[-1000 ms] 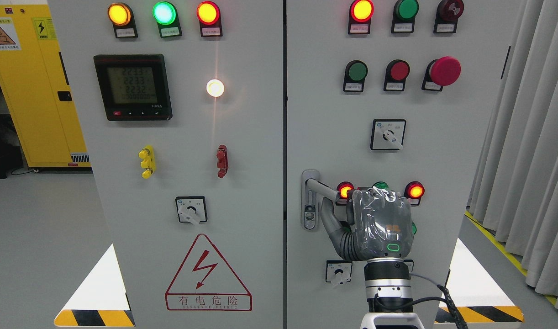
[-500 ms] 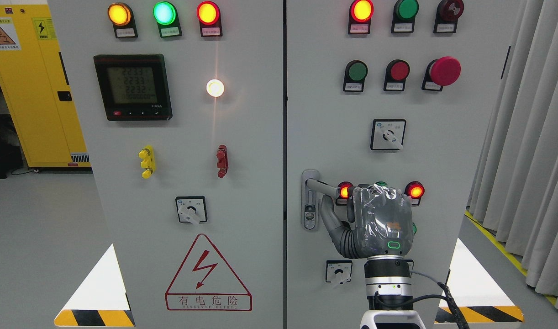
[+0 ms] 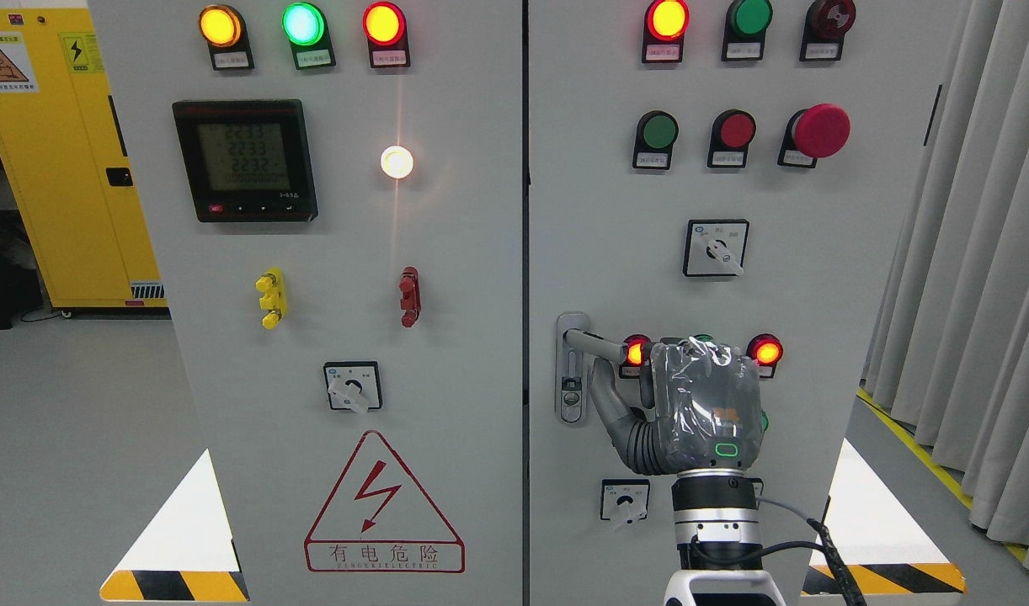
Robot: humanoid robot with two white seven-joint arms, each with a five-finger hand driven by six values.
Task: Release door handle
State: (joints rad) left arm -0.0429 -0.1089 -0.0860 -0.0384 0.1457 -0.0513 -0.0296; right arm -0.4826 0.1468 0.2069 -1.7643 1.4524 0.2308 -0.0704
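Grey floor [image 3: 68, 438] is seen at btm left & right. Grey control cabinet [image 3: 481, 471] is stood on white base on it, centre. Yellow cabinet [image 3: 60, 168] is stood on it at far left. Yellow/black hazard stripes [image 3: 173, 585] are laid along grey cabinet's base, w/ yellow line [image 3: 944, 471] at right.
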